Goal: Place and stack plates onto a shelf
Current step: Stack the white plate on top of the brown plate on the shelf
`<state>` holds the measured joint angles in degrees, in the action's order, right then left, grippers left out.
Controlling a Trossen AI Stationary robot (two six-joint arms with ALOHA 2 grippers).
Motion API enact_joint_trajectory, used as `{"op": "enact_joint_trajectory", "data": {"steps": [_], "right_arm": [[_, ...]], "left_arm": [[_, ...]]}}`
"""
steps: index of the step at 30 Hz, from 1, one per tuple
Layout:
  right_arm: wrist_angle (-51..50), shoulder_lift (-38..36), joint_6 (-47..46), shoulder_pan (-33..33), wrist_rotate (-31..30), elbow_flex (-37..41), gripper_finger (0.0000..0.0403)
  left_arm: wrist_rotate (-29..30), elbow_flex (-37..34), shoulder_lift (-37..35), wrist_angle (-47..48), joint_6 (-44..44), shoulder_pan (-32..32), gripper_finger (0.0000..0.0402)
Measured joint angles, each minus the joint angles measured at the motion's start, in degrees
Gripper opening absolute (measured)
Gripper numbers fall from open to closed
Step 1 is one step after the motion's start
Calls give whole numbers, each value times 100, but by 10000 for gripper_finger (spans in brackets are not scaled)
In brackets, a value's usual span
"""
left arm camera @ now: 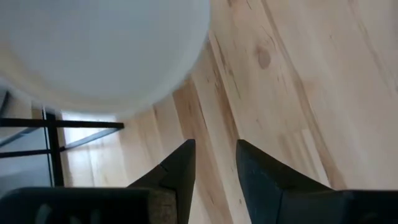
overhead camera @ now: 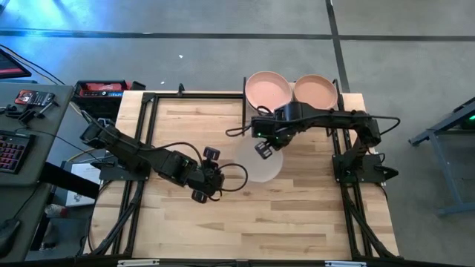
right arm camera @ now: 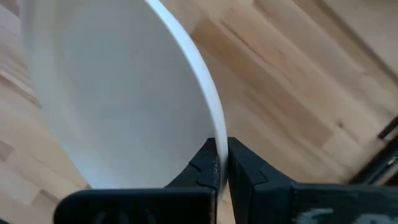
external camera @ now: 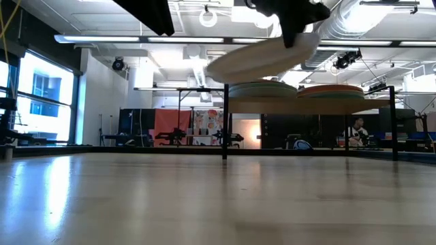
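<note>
Your right gripper point(overhead camera: 263, 148) pinched the rim of a white plate point(overhead camera: 261, 162), holding it tilted above the table point(overhead camera: 297, 215), at six o'clock from the shelf point(external camera: 310, 104) with its two plate stacks. Your left gripper point(overhead camera: 208, 175), at nine o'clock of the plate, had its fingers point(left arm camera: 180, 171) spread, gripping nothing.

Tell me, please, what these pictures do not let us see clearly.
- How many plates lie under the two pink plates on the shelf: high view shows only the tops; low view only edges.
- The white plate in the right tool: its rim is cut off in both wrist views.
- The left tool: in the low view it leaves the top edge.
- The far person: too small.
</note>
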<state>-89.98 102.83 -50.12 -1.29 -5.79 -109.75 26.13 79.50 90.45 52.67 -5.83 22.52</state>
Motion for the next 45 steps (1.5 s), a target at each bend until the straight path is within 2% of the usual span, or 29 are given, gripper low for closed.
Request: {"op": "enact_joint_trajectory", "data": {"steps": [15, 23, 33, 45], "right_arm": [[-2, -701, 1521, -1079, -9, 0, 0], [-2, -1137, 2320, -2134, -325, 0, 0], [-3, -1451, 3149, -3631, -203, 0, 0], [-3, -1937, 3581, -4854, -56, 0, 0]], "left_arm": [[34, 0, 0, 26, 127, -231, 106], [44, 0, 0, 48, 112, -839, 106], [44, 0, 0, 52, -336, -1865, 106], [41, 0, 0, 49, -339, -2876, 106]]}}
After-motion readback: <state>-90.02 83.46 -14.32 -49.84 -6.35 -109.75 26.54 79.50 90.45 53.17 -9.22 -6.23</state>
